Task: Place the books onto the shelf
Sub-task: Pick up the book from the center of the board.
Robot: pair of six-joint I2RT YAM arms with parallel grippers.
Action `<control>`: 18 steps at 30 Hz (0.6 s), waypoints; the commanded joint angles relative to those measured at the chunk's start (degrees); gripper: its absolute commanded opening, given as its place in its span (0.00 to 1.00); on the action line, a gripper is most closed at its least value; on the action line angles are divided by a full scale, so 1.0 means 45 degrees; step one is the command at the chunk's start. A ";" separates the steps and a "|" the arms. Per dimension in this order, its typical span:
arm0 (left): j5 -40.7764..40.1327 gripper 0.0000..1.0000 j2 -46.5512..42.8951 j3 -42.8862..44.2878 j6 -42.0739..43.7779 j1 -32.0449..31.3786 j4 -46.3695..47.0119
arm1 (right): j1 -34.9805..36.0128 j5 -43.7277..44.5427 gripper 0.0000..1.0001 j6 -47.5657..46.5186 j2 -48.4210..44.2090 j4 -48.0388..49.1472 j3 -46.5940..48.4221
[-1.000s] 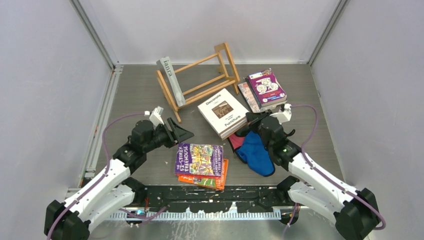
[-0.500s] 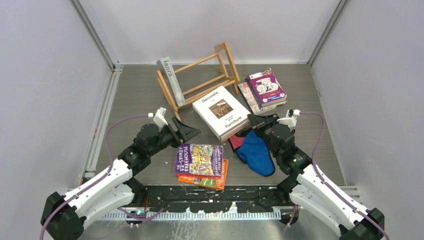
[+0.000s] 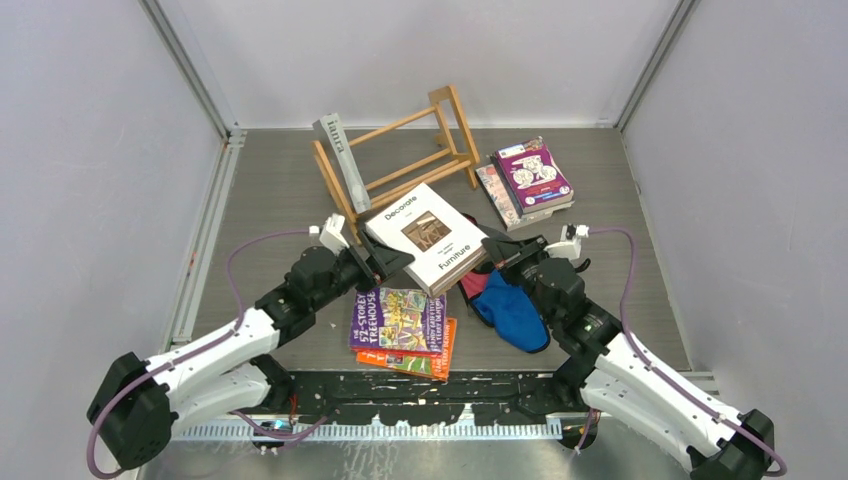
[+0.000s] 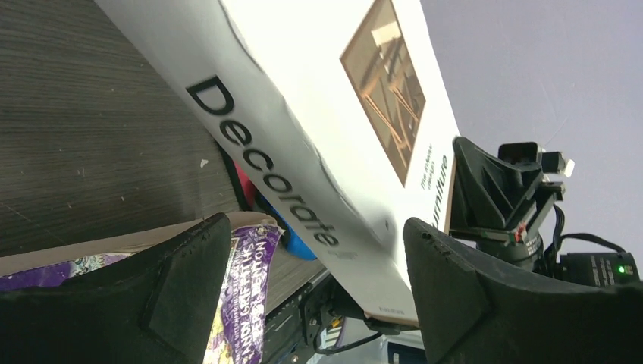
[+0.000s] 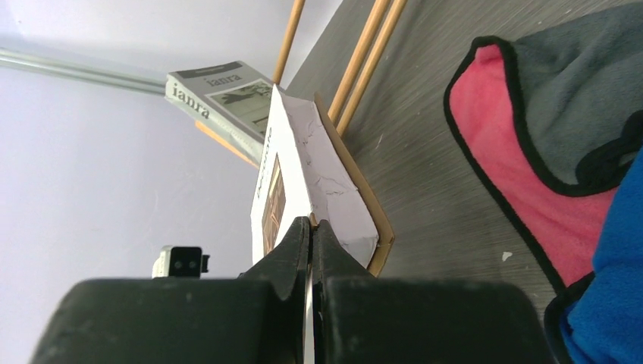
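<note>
The white-and-brown "Decorate" book (image 3: 425, 235) hangs tilted above the table, just in front of the light-wood shelf (image 3: 405, 160). My right gripper (image 3: 507, 254) is shut on the thin edge of its cover (image 5: 311, 224). My left gripper (image 3: 385, 262) is open, and the book's spine corner (image 4: 356, 235) lies between its fingers (image 4: 152, 303) without touching either. A grey book (image 3: 340, 160) leans in the shelf's left end. A purple book (image 3: 398, 318) lies on an orange one (image 3: 442, 352) in front. More books (image 3: 530, 180) are stacked at the back right.
Blue cloth (image 3: 512, 312) and red cloth (image 3: 471, 283) lie under my right arm, with a grey cloth (image 5: 584, 98) beside them. The shelf's slats (image 5: 371, 61) run close behind the held book. Grey walls enclose the table on three sides.
The "Decorate" book has shifted left and risen off the table in my right gripper. My left gripper has opened wider and advanced until it straddles the book's corner.
</note>
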 commanded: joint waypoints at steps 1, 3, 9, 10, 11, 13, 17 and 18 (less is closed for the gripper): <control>-0.0643 0.85 0.0135 0.0480 -0.0060 -0.0223 0.1201 | 0.0309 0.0301 0.01 0.0488 -0.0473 0.1280 0.0326; -0.1115 0.85 0.0090 0.0447 -0.0112 -0.0255 0.1214 | 0.0422 0.0299 0.01 0.0570 -0.0480 0.1330 0.0302; -0.2065 0.86 -0.0200 0.0143 -0.0402 -0.0387 0.2107 | 0.0912 0.0481 0.01 0.0736 -0.0319 0.1654 0.0088; -0.2171 0.86 -0.0228 0.0085 -0.0437 -0.0434 0.2308 | 0.1007 0.0505 0.01 0.0767 -0.0277 0.1783 0.0032; -0.2268 0.85 -0.0251 0.0011 -0.0446 -0.0486 0.2482 | 0.1081 0.0544 0.01 0.0805 -0.0206 0.1875 0.0002; -0.2452 0.83 -0.0286 -0.0074 -0.0533 -0.0589 0.2790 | 0.1255 0.0635 0.01 0.0847 -0.0062 0.2087 -0.0058; -0.2650 0.77 -0.0390 -0.0303 -0.0628 -0.0734 0.3389 | 0.1519 0.0769 0.01 0.0974 0.0225 0.2472 -0.0193; -0.2711 0.75 -0.0450 -0.0362 -0.0641 -0.0761 0.3494 | 0.1560 0.0816 0.01 0.0994 0.0289 0.2566 -0.0232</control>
